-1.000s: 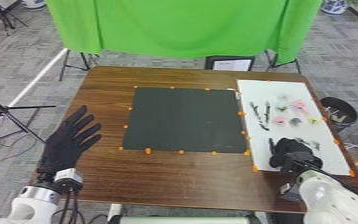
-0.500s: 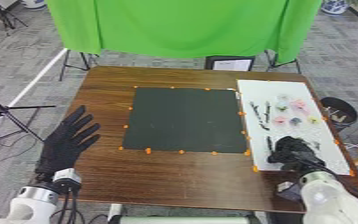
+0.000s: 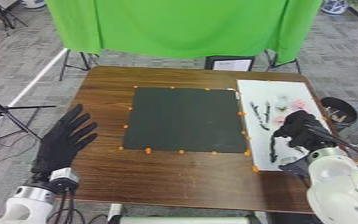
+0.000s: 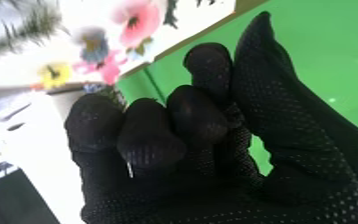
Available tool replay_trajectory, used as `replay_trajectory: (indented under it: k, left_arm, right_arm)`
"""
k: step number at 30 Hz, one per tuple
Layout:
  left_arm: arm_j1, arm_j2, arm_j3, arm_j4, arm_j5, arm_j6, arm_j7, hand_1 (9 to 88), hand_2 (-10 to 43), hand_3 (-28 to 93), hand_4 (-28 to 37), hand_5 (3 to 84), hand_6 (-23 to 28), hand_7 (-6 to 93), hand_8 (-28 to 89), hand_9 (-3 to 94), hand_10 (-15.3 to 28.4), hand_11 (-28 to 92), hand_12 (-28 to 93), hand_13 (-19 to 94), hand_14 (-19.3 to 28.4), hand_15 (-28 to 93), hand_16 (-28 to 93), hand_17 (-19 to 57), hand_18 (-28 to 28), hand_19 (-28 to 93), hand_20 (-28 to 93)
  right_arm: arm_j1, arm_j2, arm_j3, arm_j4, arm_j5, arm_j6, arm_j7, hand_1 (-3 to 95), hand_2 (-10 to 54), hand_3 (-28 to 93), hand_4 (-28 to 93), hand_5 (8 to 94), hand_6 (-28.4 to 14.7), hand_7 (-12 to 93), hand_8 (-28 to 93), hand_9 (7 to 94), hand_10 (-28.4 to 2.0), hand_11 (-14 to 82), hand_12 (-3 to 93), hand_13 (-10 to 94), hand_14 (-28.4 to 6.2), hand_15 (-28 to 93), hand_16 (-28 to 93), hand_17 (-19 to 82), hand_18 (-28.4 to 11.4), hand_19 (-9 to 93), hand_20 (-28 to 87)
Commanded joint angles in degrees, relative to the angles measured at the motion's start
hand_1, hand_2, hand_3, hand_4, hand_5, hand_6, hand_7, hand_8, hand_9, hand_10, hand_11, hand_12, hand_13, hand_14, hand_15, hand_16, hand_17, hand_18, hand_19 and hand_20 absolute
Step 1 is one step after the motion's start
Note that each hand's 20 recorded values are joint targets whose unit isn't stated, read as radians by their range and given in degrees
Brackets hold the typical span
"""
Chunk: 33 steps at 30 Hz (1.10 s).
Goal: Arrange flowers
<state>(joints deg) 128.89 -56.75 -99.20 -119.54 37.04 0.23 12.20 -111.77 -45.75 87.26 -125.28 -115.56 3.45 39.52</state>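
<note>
In the head view my right hand (image 3: 303, 131) is over the right part of the white sheet (image 3: 254, 90), covering some of what lies there. Beyond it lie a pink flower (image 3: 298, 104) and pale blossoms (image 3: 282, 97). Dark stems (image 3: 266, 112) lie to its left, and another dark stem (image 3: 273, 149) lies nearer the robot. In the right wrist view, my right hand (image 4: 153, 145) has curled fingers with nothing visible in them. Past them show a large pink flower (image 4: 140, 22), a yellow flower (image 4: 55, 74) and a grey-blue flower (image 4: 94, 45). My left hand (image 3: 60, 142) has straight fingers at the table's left edge.
A black mat (image 3: 186, 120) with orange markers around it covers the middle of the brown table (image 3: 184, 177). A black bin (image 3: 339, 111) stands beyond the table's right edge. A green cloth (image 3: 184, 27) hangs behind the table.
My right hand has moved forward, away from the robot, and slightly right, uncovering the nearer part of the sheet and a dark stem. My left hand has hardly shifted.
</note>
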Motion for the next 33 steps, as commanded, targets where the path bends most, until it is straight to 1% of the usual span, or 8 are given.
replay_trajectory:
  k: [1,3,6,9,14,24,29,33]
  left_arm:
    - [0.5,0.06,-0.04,-0.21,-0.13,0.35,-0.01,24.2,-7.5,66,-28.3,23.6,2.5,18.1,-11,21.2,10.2,13,20,18,15.2,23,2,-10.4,23.0,38,9]
    - [0.9,-0.01,-0.35,-0.31,-0.14,0.43,-0.09,24.2,-7.5,66,-28.3,23.6,2.5,18.1,-11,21.3,10.2,13,19,18,15.2,23,2,-10.4,23.0,38,9]
    - [0.8,-0.08,-0.36,-0.27,-0.08,0.27,-0.17,24.1,-7.6,66,-28.3,23.6,2.5,18.1,-11,21.3,10.1,13,19,18,15.2,23,2,-10.4,23.0,38,9]
    - [0.6,0.0,-0.15,-0.12,-0.08,0.07,-0.23,24.2,-7.5,66,-28.3,23.6,2.5,18.1,-11,21.3,10.1,13,20,18,15.3,23,2,-10.4,23.1,38,9]
    - [0.1,0.24,0.21,0.26,-0.05,-0.39,-0.48,24.2,-7.5,66,-28.3,23.6,2.5,18.1,-11,21.3,10.2,13,20,18,15.3,23,2,-10.4,23.1,38,9]
    - [-0.6,0.67,0.81,0.67,-0.23,-0.55,-0.9,24.2,-7.5,66,-28.3,23.5,2.4,18.2,-11,21.4,10.2,13,20,18,15.3,23,2,-10.4,23.1,38,9]
    - [-0.5,0.76,1.03,0.72,-0.14,-0.72,-1.08,24.2,-7.4,66,-28.3,23.6,2.4,18.2,-11,21.4,10.2,13,20,18,15.3,23,2,-10.5,23.1,38,9]
    - [-0.4,0.7,1.08,0.71,0.0,-0.88,-1.48,24.2,-7.4,66,-28.3,23.5,2.4,18.2,-11,21.4,10.3,13,20,18,15.3,23,2,-10.5,23.2,37,9]
  right_arm:
    - [2.5,-0.9,0.3,-1.6,-8.5,-17.0,9.8,19.7,-9.4,80,-28,64.2,-3.0,47,-12,73.5,-9.6,66.0,57.1,68,-10.9,84,39,35,-22.0,93,56]
    - [2.9,-1.4,0.4,-1.8,-7.5,-21.7,11.5,21.2,-9.5,70,-28,65.5,-3.2,42,-12,73.5,-9.8,65.7,57.4,68,-11.1,84,39,35,-22.3,93,56]
    - [2.6,-2.0,0.5,-1.7,-4.8,-24.0,12.0,34.8,-9.5,37,-28,66.3,-3.1,37,-11,73.2,-10.1,64.4,58.7,67,-11.4,83,40,35,-22.8,93,56]
    - [2.2,-2.3,-0.6,-1.1,-5.1,-24.6,11.5,39.0,-9.5,7,-14,66.3,-3.1,35,-11,72.8,-10.6,63.7,58.4,67,-11.8,82,40,34,-23.2,93,55]
    - [2.2,-2.7,-2.7,0.2,-5.7,-24.6,11.2,38.2,-9.5,-9,-6,66.3,-2.9,35,-11,72.9,-11.0,63.3,58.3,66,-12.1,82,40,34,-23.4,93,54]
    - [3.5,-3.6,-6.5,2.8,-6.5,-26.6,11.6,38.0,-9.5,-22,-2,66.8,-3.7,30,-11,71.8,-11.7,62.7,58.3,66,-12.8,82,40,32,-23.8,93,53]
    - [3.5,-3.8,-12.3,5.7,-13.0,-24.3,10.0,54.6,-9.5,-28,-2,69.2,-1.3,30,-12,74.2,-10.4,65.1,57.7,68,-11.6,83,41,34,-23.2,93,55]
    - [3.2,-4.9,-16.4,8.5,-14.9,-25.0,9.9,71.3,-9.5,-28,-20,74.2,2.3,26,-10,76.6,-7.9,69.8,62.9,68,-9.3,87,47,32,-17.7,93,63]
